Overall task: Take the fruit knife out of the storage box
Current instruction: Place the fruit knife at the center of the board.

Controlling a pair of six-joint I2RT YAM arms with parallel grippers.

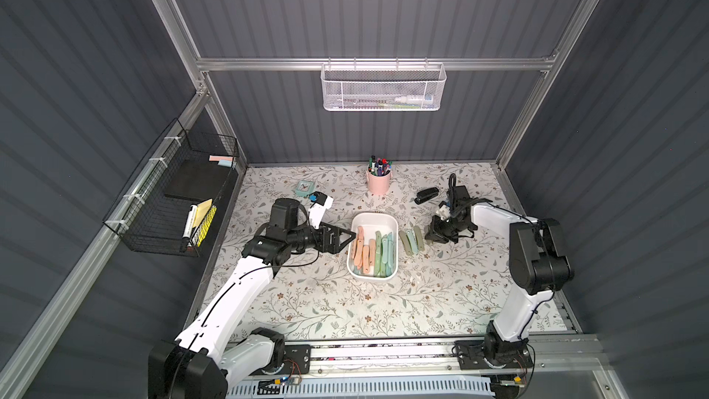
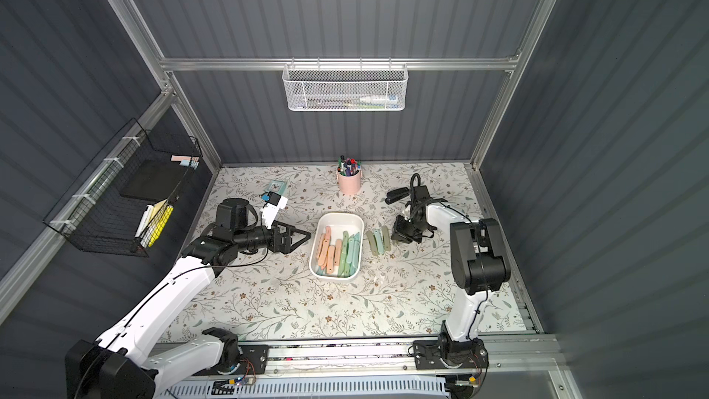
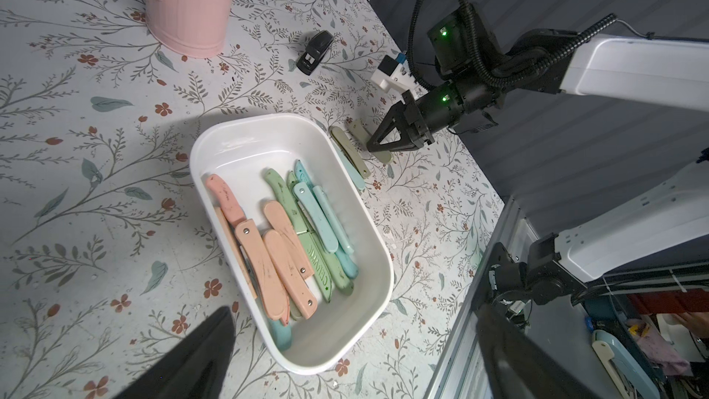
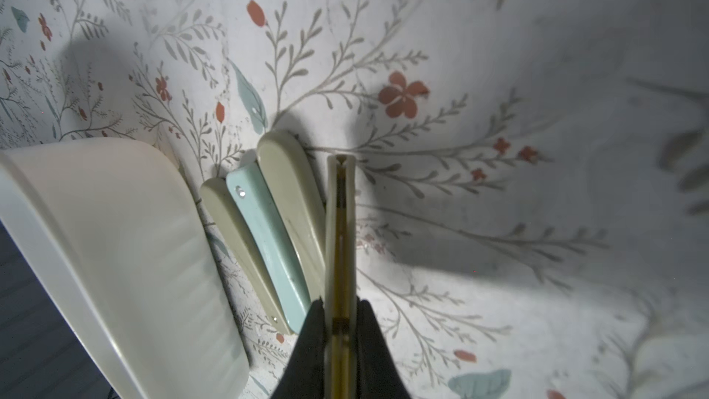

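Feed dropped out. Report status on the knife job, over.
Left pincer open, beside storage box. Right pincer shut on beige fruit knife, on edge, outside box. Three knives lie close alongside it on table.

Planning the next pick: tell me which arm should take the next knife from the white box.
Left. The left gripper is open, empty, beside the box; the right gripper is shut on a beige knife outside it.
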